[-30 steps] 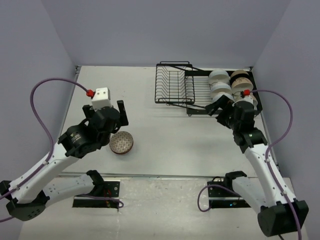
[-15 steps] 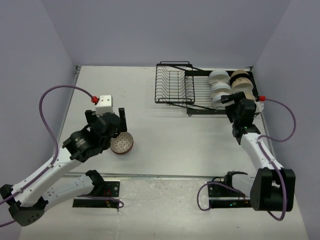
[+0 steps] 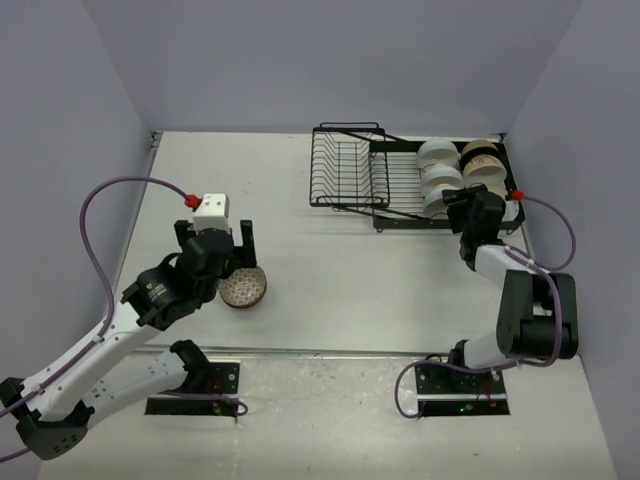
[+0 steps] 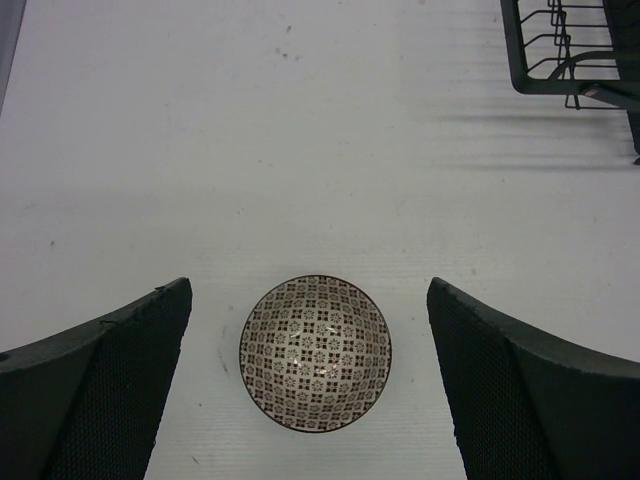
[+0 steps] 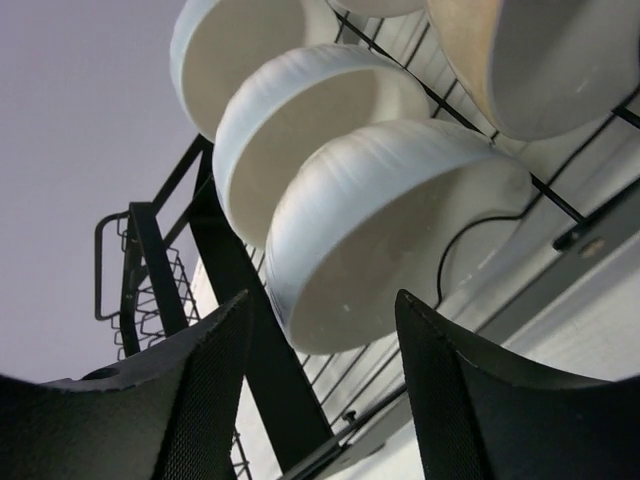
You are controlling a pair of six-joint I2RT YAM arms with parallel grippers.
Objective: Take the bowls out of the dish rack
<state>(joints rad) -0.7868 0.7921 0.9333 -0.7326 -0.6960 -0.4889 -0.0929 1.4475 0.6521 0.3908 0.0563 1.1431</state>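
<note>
A reddish-brown patterned bowl (image 3: pixel 243 288) stands upright on the table; in the left wrist view it (image 4: pixel 315 352) lies between my fingers, untouched. My left gripper (image 3: pixel 215 243) hovers over it, open and empty. The black wire dish rack (image 3: pixel 348 170) sits far right; its flat section (image 3: pixel 400 200) holds white bowls (image 3: pixel 440 178) and beige bowls (image 3: pixel 482 160) on edge. My right gripper (image 3: pixel 455 205) is open at the rack's near edge. In the right wrist view its open jaws (image 5: pixel 325 330) sit just below the nearest white bowl (image 5: pixel 390 230), not closed on it.
Two more white bowls (image 5: pixel 300 130) stand behind the nearest one, and a beige bowl (image 5: pixel 540 60) to its right. A thick black rack bar (image 5: pixel 240 300) runs close by my right gripper's left finger. The rack corner shows in the left wrist view (image 4: pixel 570 60).
My right arm has folded in and carried its gripper up to the nearest white bowl at the rack's edge. My left gripper has shifted slightly over the patterned bowl, which has not moved.
</note>
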